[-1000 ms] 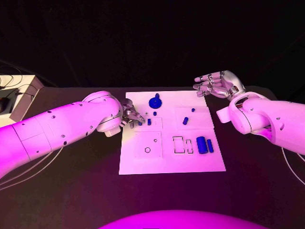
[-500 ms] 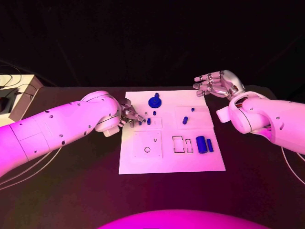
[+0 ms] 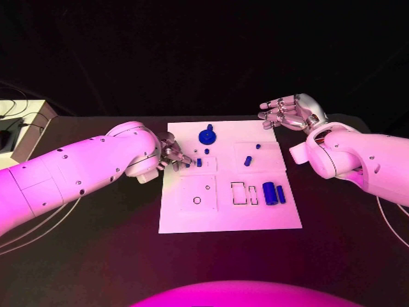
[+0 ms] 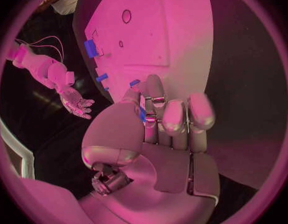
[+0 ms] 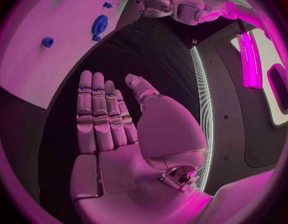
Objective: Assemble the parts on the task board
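In the head view you see the task board lying mid-table, blue parts on it; no writing is legible on it. The left hand sits at its left edge. The left wrist view shows that hand pinching a small blue part between thumb and fingers. The right wrist view shows the right hand flat, fingers together — empty, above the table off the board's far right corner
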